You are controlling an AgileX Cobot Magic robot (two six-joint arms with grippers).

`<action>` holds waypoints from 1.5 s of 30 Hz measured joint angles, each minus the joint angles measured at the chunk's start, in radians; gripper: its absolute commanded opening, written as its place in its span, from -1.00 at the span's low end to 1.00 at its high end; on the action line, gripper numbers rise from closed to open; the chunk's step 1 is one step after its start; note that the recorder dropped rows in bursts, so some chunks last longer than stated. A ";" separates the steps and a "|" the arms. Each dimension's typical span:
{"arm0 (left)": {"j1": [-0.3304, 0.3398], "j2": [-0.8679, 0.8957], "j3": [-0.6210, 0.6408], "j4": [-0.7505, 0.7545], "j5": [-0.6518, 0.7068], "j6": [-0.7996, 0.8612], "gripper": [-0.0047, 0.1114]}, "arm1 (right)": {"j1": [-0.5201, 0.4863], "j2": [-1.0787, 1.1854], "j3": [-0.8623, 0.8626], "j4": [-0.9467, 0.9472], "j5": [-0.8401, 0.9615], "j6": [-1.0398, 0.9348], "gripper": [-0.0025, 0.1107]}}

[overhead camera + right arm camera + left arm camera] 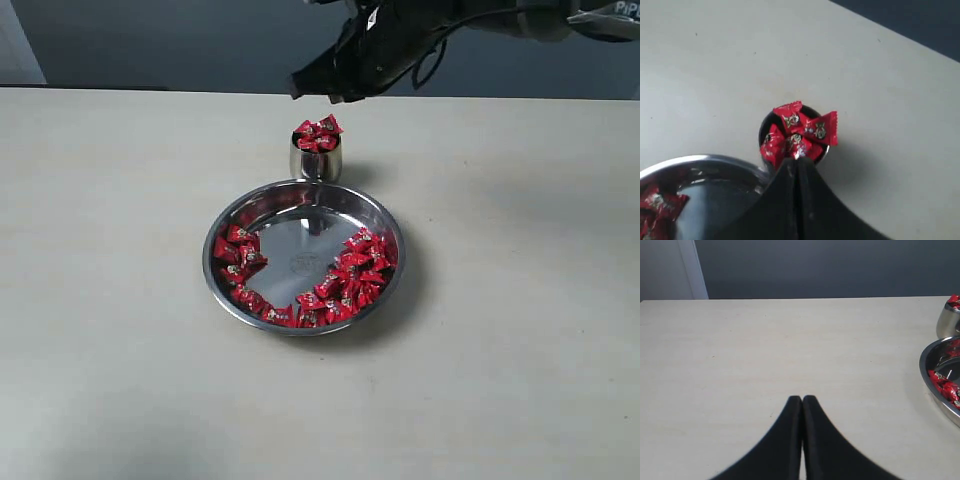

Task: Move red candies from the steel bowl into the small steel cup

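Locate the steel bowl [300, 240] near the middle of the pale surface [120, 300]. In the exterior view, the red candies [350, 275] lie inside it in an arc along the wall: a small cluster on the left, and a larger cluster running from the near side round to the right. The middle of the bowl floor is bare metal. The small steel cup [316, 162] stands upright just beside the far rim of the bowl; you cannot tell from these views whether the two touch. The cup is heaped with candies [318, 133] that rise above its rim, and the right wrist view shows several wrappers crowding its mouth. The right gripper [322, 92] hangs directly above the cup, clear of the heap, with its jaws pressed together to a thin seam. The left gripper [802, 399] is raised over bare surface, well apart from the bowl. Its jaws are also pressed together, tips meeting. From its wrist view you see only the edge of the bowl and one side of the cup.
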 measured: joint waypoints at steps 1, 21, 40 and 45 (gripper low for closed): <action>0.000 0.000 0.000 0.000 0.000 0.000 -0.91 | 0.000 -0.023 0.015 0.000 0.005 0.000 -0.97; 0.000 0.000 0.000 0.000 0.000 0.000 -0.91 | 0.039 -0.745 0.618 -0.034 0.124 0.010 -0.97; 0.000 0.000 0.000 0.002 0.000 0.000 -0.91 | -0.653 -2.022 1.601 0.108 -0.150 -0.029 -0.97; 0.000 0.000 0.000 0.002 0.000 0.000 -0.91 | -0.666 -2.025 1.661 0.135 -0.169 -0.027 -0.97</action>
